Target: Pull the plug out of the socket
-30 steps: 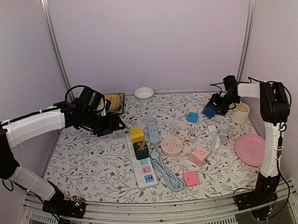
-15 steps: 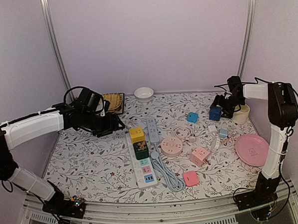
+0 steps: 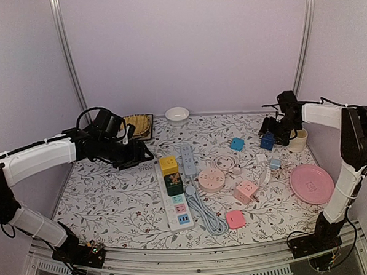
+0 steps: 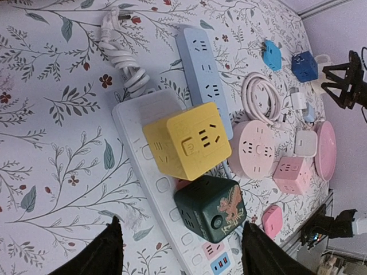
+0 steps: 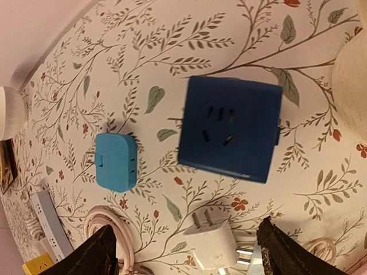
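Near the middle of the flowered tablecloth (image 3: 113, 196) lies a long white plastic power strip (image 4: 150, 182). Two cubes sit plugged into its far half: a yellow plastic cube adapter (image 4: 186, 140) and, just beside it towards the arms, a dark green plastic cube adapter (image 4: 209, 207) (it has a small picture on one face). The left gripper (image 4: 180, 224) hovers off the far-left end of that strip, its two black fingers (image 4: 109, 252) spread wide with nothing between them, and it touches neither cube. Over in the far right corner the right gripper (image 5: 184, 224) hangs with its fingers likewise parted and empty. Beneath it a dark blue plastic cube adapter (image 5: 229, 129) lies on the cloth, free of the fingers and near a cream-coloured cup (image 3: 296, 139). A small turquoise plug block (image 5: 116, 162) rests to one side of the blue cube, apart from it, and a white charger plug (image 5: 209, 249) lies nearer the fingers.
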`<state>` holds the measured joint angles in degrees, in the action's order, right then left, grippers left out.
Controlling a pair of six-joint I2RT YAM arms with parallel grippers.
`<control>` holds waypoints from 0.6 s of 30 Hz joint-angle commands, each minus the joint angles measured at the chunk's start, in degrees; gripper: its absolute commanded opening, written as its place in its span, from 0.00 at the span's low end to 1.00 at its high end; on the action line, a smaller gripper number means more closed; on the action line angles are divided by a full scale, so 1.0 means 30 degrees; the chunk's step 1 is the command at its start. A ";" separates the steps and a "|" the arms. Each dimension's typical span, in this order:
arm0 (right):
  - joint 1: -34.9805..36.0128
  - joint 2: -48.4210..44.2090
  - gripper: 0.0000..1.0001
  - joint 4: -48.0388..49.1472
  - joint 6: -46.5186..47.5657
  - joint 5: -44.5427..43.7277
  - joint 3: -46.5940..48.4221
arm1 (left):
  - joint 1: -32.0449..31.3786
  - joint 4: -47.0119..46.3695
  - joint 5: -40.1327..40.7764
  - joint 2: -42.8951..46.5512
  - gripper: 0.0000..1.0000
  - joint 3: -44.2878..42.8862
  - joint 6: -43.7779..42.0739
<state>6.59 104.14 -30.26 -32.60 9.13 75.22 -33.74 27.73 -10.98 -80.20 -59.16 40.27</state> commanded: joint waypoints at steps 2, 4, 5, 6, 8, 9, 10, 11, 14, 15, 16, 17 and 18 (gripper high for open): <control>0.2952 -0.1986 0.86 -0.0692 -0.0103 -0.2198 -0.0598 | 0.0204 -0.0242 -0.0691 0.0823 0.71 0.0565 -0.0610; 0.4244 -0.2327 0.86 -0.1046 -0.0394 -0.2930 -0.0563 | 0.0201 -0.0198 -0.0797 0.1093 0.71 0.0857 -0.0731; 0.4929 -0.2426 0.86 -0.1247 -0.0594 -0.3295 -0.0513 | 0.0200 -0.0150 -0.0815 0.1227 0.71 0.1006 -0.0785; 0.5615 -0.2522 0.86 -0.1397 -0.0766 -0.3546 -0.0456 | 0.0204 -0.0111 -0.0821 0.1401 0.71 0.1214 -0.0821; 0.6879 -0.2599 0.86 -0.1748 -0.1312 -0.4085 -0.0310 | 0.0201 -0.0023 -0.0792 0.1675 0.71 0.1529 -0.0848; 0.7489 -0.2625 0.86 -0.1862 -0.1517 -0.4256 -0.0240 | 0.0208 0.0026 -0.0792 0.1794 0.71 0.1661 -0.0836; 0.8136 -0.2631 0.86 -0.1954 -0.1818 -0.4420 -0.0184 | 0.0245 0.0068 -0.0814 0.1879 0.71 0.1762 -0.0846; 0.8671 -0.2632 0.86 -0.2086 -0.2009 -0.4569 -0.0118 | 0.0232 0.0136 -0.0835 0.1955 0.71 0.1895 -0.0876; 1.0479 -0.2428 0.86 -0.2546 -0.2785 -0.5085 0.0195 | 0.0285 0.0394 -0.0850 0.2177 0.71 0.2170 -0.0913; 1.1129 -0.2252 0.86 -0.2738 -0.3042 -0.5293 0.0409 | 0.0288 0.0499 -0.0851 0.2267 0.71 0.2272 -0.0929; 1.1726 -0.2050 0.86 -0.2894 -0.3223 -0.5403 0.0641 | 0.0296 0.0611 -0.0851 0.2374 0.71 0.2373 -0.0905; 1.2313 -0.1783 0.86 -0.3009 -0.3503 -0.5544 0.0934 | 0.0289 0.0691 -0.0851 0.2541 0.71 0.2506 -0.0913; 1.2914 -0.1475 0.86 -0.3203 -0.3654 -0.5691 0.1348 | 0.0288 0.0760 -0.0851 0.2686 0.71 0.2648 -0.0881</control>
<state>39.81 97.89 -36.82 -39.72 -4.14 74.91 -33.65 28.42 -13.04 -74.32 -52.88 38.54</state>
